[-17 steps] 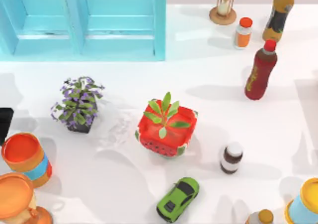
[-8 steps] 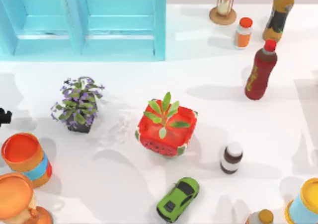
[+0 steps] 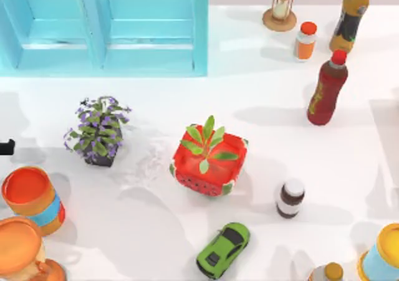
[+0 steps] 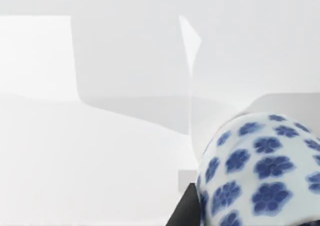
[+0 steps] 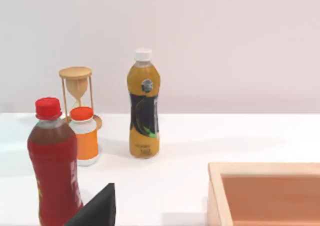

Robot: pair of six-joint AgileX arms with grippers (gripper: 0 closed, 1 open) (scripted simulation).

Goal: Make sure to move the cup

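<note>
The cup, white with blue flowers, sits close up in the left wrist view. One dark finger of my left gripper lies against its side, so the gripper seems shut on it. In the top view a small black piece of the left gripper pokes in at the table's left edge. A dark finger of my right gripper shows in the right wrist view, in front of the red bottle.
Two orange cups stand at the near left, and a purple plant and a red watermelon planter mid-table. A green car, small jar, bottles, hourglass and blue cabinet surround them. A wooden box is near my right gripper.
The black part of my left gripper has drawn back towards the table's left edge, shrinking from a large block to a small sliver. Nothing on the table has moved.
</note>
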